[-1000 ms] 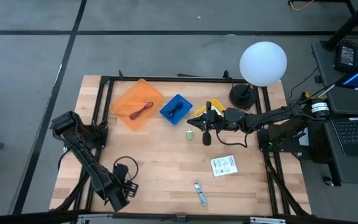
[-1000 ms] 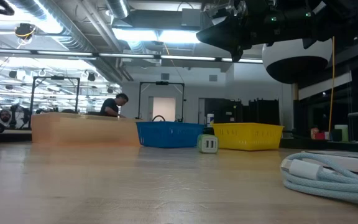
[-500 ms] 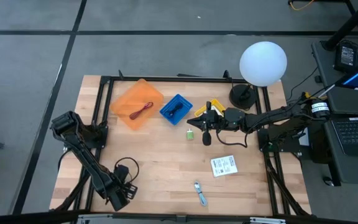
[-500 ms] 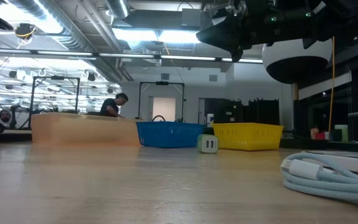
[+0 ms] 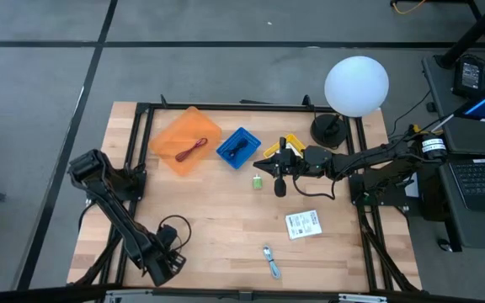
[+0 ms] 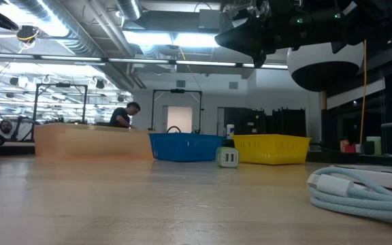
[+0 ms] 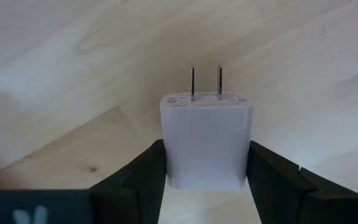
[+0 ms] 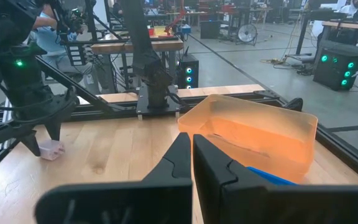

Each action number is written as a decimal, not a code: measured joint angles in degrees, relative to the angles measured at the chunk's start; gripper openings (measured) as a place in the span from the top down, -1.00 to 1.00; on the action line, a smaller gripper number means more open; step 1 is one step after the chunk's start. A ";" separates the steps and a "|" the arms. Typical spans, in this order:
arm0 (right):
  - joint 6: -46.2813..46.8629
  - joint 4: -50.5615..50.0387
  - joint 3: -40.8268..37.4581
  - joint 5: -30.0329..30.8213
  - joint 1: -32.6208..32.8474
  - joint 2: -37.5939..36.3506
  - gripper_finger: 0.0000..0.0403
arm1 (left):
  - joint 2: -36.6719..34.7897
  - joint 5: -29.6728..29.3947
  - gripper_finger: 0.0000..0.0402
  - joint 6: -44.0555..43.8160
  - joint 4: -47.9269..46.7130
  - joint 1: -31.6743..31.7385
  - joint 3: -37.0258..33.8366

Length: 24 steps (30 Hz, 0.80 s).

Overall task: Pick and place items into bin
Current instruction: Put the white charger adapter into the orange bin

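**A:** Check your left wrist view. The left gripper [image 7: 207, 177] has a white plug-in charger [image 7: 206, 140] between its fingers [image 7: 143, 180], prongs pointing away from the wrist, bare wood of the table [image 7: 73, 74] beyond them. Both fingers look to be touching the charger's sides. You're gripping it, though I'd call the grip barely seated.

**B:** And overhead?

**A:** Left gripper [image 5: 165, 263] sits low at the table's near-left corner, with its own black wrist cable [image 5: 173, 230] just beside it. The orange bin [image 5: 185, 140], blue bin [image 5: 238, 147] and yellow bin [image 6: 271, 148] are all well apart from that claw, across the table.

**B:** Right arm?

**A:** Right gripper [image 8: 192, 163] is clenched on nothing, hanging above the middle of the table by the yellow bin. It's waiting.

**B:** Risks?

**A:** The charger's sides are smooth. If you lift before the fingers clamp, it likely slips or twists out. It's also a long carry, so swing gently.
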 joint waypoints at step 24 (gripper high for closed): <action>0.36 -5.81 0.00 -0.56 2.25 -0.02 1.00 | -14.21 -22.95 0.09 22.57 -8.57 1.78 0.00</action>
